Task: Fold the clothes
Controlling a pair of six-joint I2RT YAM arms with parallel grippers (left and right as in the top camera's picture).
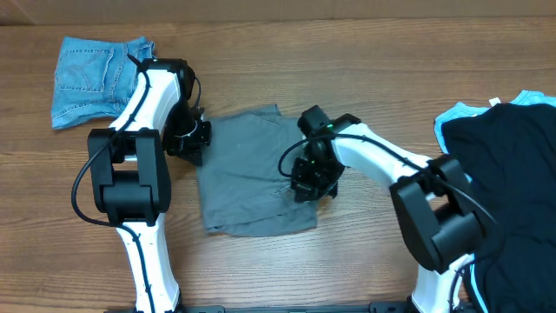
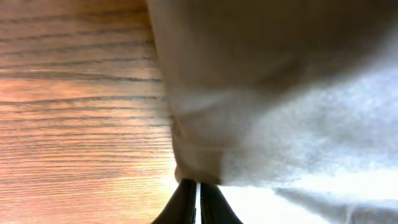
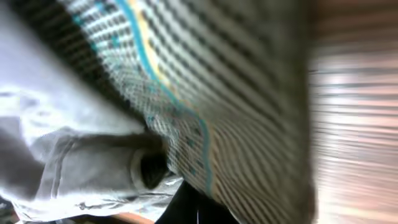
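Grey trousers point(image 1: 252, 178) lie folded into a rough rectangle in the middle of the table. My left gripper point(image 1: 195, 143) is at their upper left edge. In the left wrist view its fingers point(image 2: 186, 202) are pressed together and their tips meet the hem of the grey cloth point(image 2: 267, 106). My right gripper point(image 1: 314, 186) is low at the right edge. Its dark fingers point(image 3: 186, 208) are shut and their tips vanish under the cloth point(image 3: 236, 93), beside a waistband fold point(image 3: 93, 165).
Light-blue denim shorts point(image 1: 91, 76) lie folded at the far left. A black garment point(image 1: 512, 174) covers a pale-blue one point(image 1: 452, 122) at the right edge. Bare wooden table point(image 1: 261, 269) runs along the front.
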